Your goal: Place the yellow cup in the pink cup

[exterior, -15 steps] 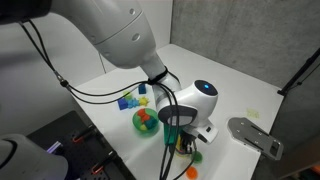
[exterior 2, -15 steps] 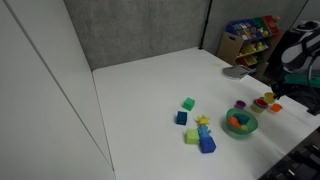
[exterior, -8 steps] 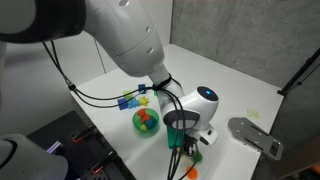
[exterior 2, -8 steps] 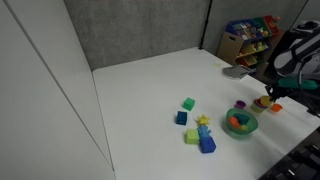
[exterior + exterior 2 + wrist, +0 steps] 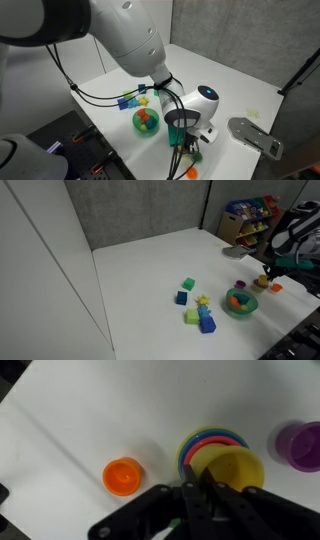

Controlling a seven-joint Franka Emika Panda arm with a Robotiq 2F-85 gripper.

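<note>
In the wrist view my gripper (image 5: pixel 192 488) is shut on the near rim of the yellow cup (image 5: pixel 232 466). The yellow cup sits upright over a nest of cups. The pink cup (image 5: pixel 189 448) shows only as a pink rim ring inside blue and green rims on the yellow cup's left side. I cannot tell whether the yellow cup rests inside it or hangs just above. In both exterior views the gripper (image 5: pixel 181 140) (image 5: pixel 272 273) is low over the table beside the green bowl, and the cups are mostly hidden only in the first.
An orange cup (image 5: pixel 122 477) stands to the left of the nest and a purple cup (image 5: pixel 302 444) to the right. A green bowl (image 5: pixel 146 121) (image 5: pixel 240 303) holds coloured pieces. Loose blocks (image 5: pixel 196 308) lie further in. A grey flat object (image 5: pixel 256 136) is near the table edge.
The arm shifted slightly and lowered toward the cups between a second ago and half a second ago. Since then nothing has visibly moved.
</note>
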